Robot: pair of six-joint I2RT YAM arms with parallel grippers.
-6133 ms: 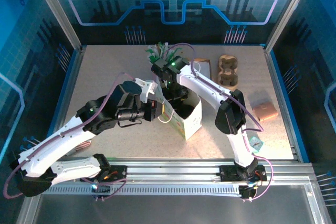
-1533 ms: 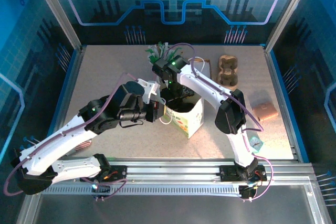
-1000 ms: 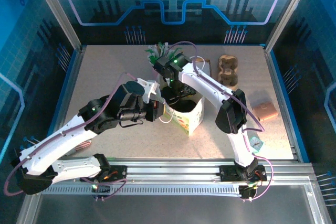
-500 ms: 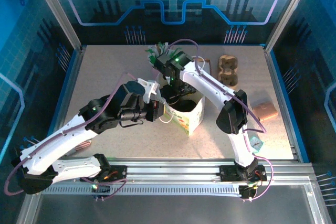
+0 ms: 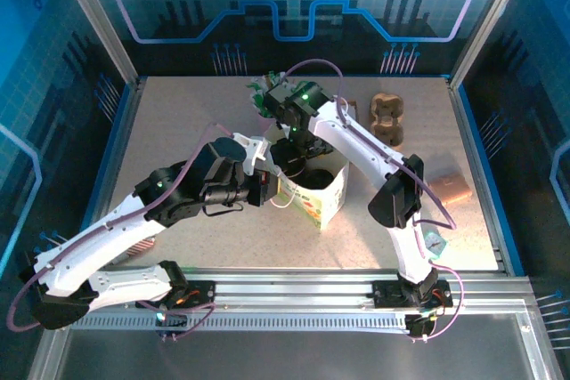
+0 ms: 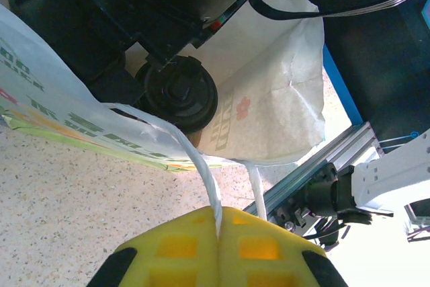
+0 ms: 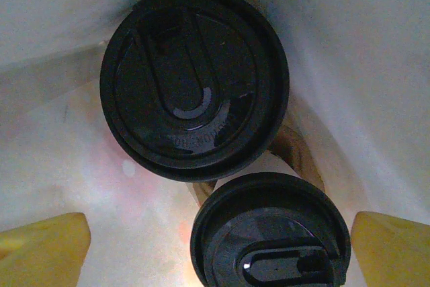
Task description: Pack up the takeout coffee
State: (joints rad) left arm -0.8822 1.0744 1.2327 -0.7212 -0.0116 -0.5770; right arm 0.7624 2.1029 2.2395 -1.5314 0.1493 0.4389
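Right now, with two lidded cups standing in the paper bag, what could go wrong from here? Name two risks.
1. The right gripper hangs open, its fingers flanking the lower lid, which sits close beside the upper lid. If it lifts out, a finger could catch a lid or the paper bag and tip a coffee.
2. The left gripper pinches only the thin handle. A tug could tilt the paper bag and upset what stands inside.

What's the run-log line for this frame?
left gripper: shut on bag handle | right gripper: open, above cups | lidded cups: two, upright inside bag
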